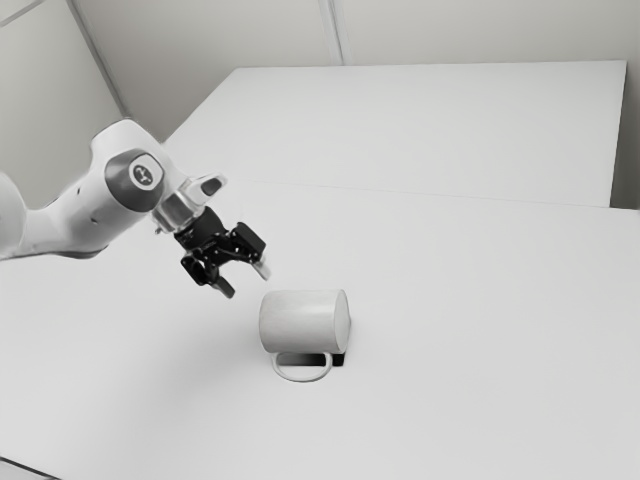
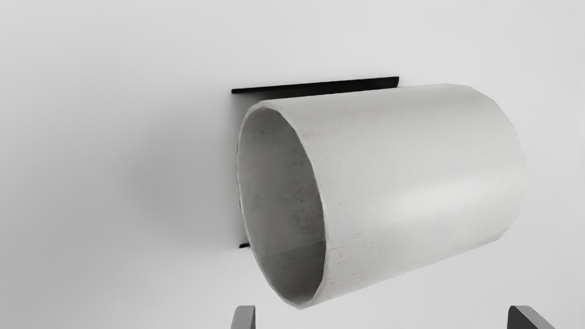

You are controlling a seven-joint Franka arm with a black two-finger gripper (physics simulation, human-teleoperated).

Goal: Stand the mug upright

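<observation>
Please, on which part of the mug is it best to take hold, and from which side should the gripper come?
Probably the thin wall at the rim, coming from the open end, with one finger inside and one outside. The mug lies on its side with its mouth uncovered, while its round body looks broad for the open gripper.

The end effector (image 1: 246, 280) has its fingers spread wide apart, with nothing gripped between them. Ahead of the fingertips, a pale gray mug (image 2: 411, 173) lies on its side over the white counter (image 2: 91, 114), its length running across the end effector's opening. Its open mouth faces off past one finger, showing a mottled inner wall. A black strip (image 2: 329, 87) runs along the mug's side farther from the end effector.
</observation>
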